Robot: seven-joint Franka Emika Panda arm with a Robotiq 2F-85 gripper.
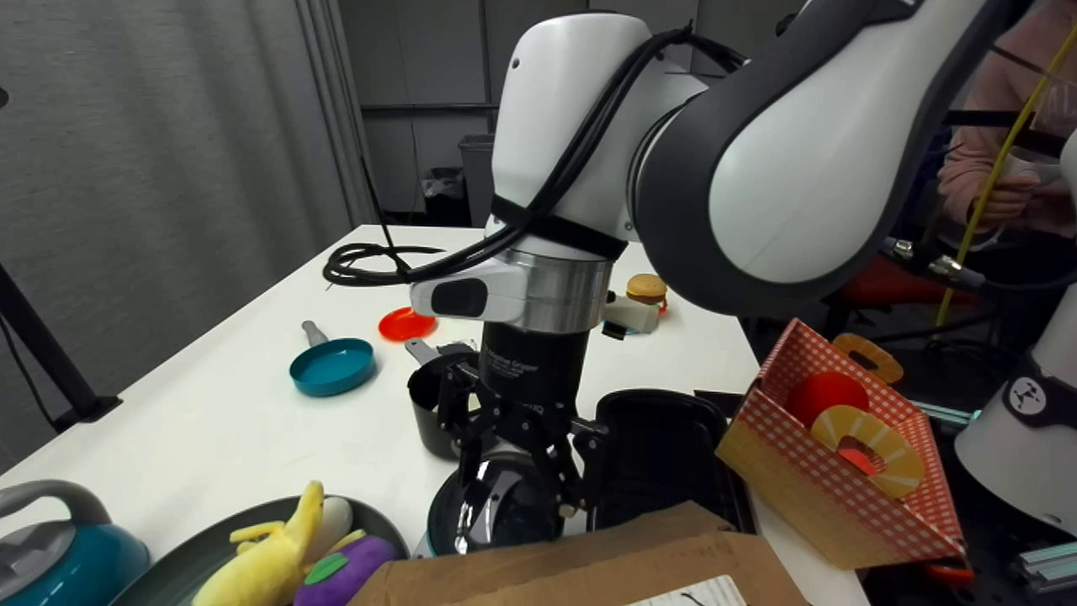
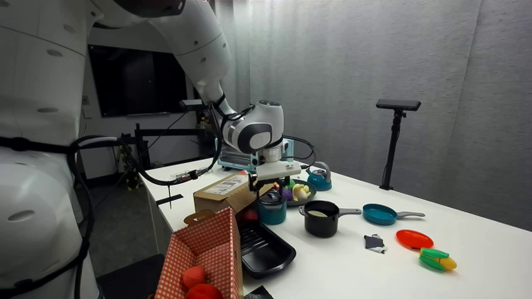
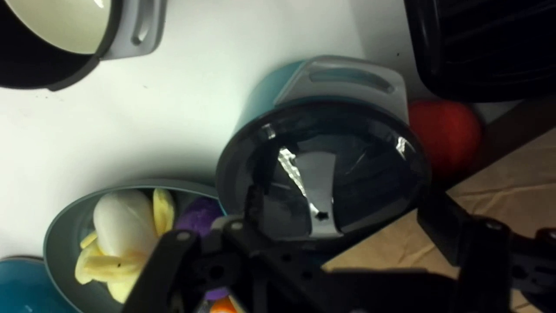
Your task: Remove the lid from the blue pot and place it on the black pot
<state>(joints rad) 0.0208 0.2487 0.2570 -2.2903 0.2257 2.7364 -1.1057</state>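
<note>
Lid (image 3: 323, 174) still on the blue pot (image 2: 272, 214) beneath the spread-apart tool (image 3: 345, 208), contact unclear; transfer to the black pot (image 2: 321, 225) remains.

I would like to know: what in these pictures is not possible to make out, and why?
- Inside of the round teal-blue pot: hidden in the wrist view by the shiny dark round lid.
- Small round black pot: cut off by the wrist view's top and left edges.
- Print on the white paper label of the brown cardboard box: too small in an exterior view.
</note>
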